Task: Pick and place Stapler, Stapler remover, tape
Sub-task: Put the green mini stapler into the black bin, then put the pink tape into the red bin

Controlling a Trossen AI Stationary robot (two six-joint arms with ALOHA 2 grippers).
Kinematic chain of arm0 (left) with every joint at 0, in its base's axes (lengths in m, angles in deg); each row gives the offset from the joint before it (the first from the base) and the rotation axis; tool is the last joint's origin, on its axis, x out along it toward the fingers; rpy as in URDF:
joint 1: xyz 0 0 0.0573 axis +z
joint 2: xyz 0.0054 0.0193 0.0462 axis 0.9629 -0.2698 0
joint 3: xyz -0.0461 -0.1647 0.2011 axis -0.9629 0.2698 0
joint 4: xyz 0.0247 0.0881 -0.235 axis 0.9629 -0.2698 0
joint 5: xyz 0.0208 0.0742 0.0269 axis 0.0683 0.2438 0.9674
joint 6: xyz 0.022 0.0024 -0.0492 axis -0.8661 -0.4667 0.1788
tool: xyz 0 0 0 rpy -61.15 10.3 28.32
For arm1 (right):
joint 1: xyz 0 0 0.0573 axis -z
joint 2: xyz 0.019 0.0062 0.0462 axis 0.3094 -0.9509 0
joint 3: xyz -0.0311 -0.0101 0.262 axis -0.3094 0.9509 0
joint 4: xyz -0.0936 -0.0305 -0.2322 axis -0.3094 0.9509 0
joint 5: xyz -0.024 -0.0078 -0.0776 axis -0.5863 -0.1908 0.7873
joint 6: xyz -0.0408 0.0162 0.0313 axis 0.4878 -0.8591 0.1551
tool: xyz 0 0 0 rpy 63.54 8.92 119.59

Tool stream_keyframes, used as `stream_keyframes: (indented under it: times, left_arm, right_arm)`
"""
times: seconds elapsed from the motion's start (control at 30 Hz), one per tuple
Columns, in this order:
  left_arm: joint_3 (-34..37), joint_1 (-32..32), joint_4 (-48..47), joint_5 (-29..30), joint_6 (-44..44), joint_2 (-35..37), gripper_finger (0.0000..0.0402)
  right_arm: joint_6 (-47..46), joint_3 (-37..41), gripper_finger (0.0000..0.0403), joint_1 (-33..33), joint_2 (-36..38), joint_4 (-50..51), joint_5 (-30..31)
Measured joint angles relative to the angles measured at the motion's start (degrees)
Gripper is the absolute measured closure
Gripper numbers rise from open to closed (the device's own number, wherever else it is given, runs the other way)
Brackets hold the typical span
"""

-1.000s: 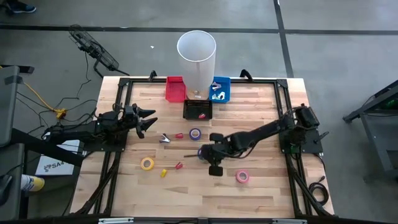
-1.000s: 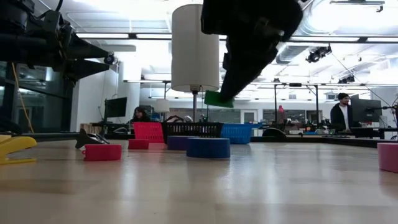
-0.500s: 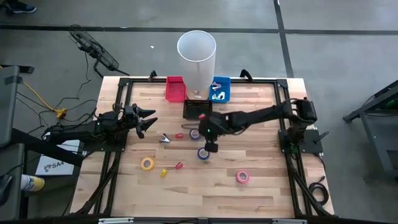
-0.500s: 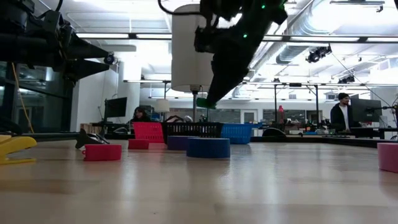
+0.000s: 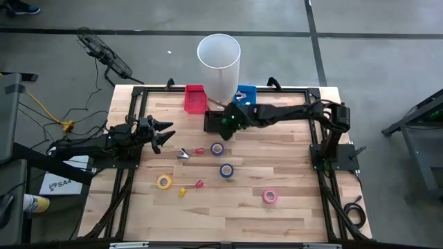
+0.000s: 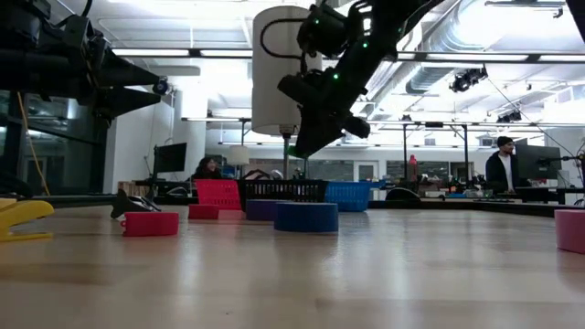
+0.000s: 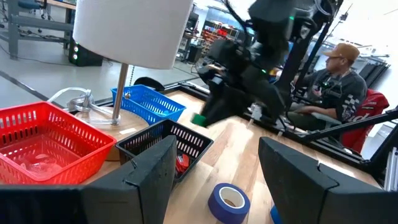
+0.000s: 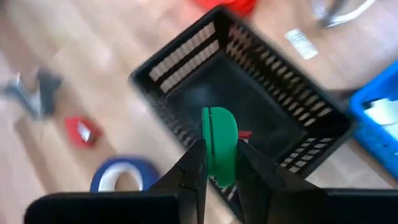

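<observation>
We see the right gripper (image 8: 216,163) reaching over the black basket (image 5: 219,122) at the upper middle of the high view, its jaws pinched almost closed on a green stapler that hangs above the basket's open interior in the right wrist view; the same green piece (image 7: 199,119) shows under the dark arm in the left wrist view. The left gripper (image 5: 163,134) waits at the left edge of the table (image 5: 291,214), at mid-height of the high view, its jaws spread wide with nothing between them. On the wood, near the centre of the high view, lie two blue tape rolls (image 5: 217,149), one just below the black basket and the other (image 5: 226,170) lower and a little right. A yellow tape roll (image 5: 163,182) sits at lower left and a pink tape roll (image 5: 269,196) at lower right, well apart from each other. A red basket (image 5: 194,98) and a blue basket (image 5: 245,99) stand at the table's top edge, on either side of a tall white cylinder (image 5: 219,66). In the left wrist view a person (image 7: 333,78) sits beyond the table at the right.
</observation>
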Motion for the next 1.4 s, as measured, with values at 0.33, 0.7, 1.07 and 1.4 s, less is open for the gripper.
stream_keyframes:
  times: [0.33,0.7,1.07,1.4]
  left_arm:
    - [0.0,0.0,0.0,0.0,0.0,0.0,0.0176]
    - [0.0,0.0,0.0,0.0,0.0,0.0,0.0176]
    - [0.0,0.0,0.0,0.0,0.0,0.0,0.0176]
    - [0.0,0.0,0.0,0.0,0.0,0.0,0.0176]
  right_arm:
    - [-6.4,0.0,0.0348,4.3,-3.0,-0.8,-5.1]
    - [-12.2,0.0,0.0347,5.6,-5.4,-1.1,-6.2]
    - [-15.3,0.0,0.0321,5.6,-5.4,2.6,-6.2]
    - [-14.9,0.0,0.0255,5.6,-5.4,2.5,-9.3]
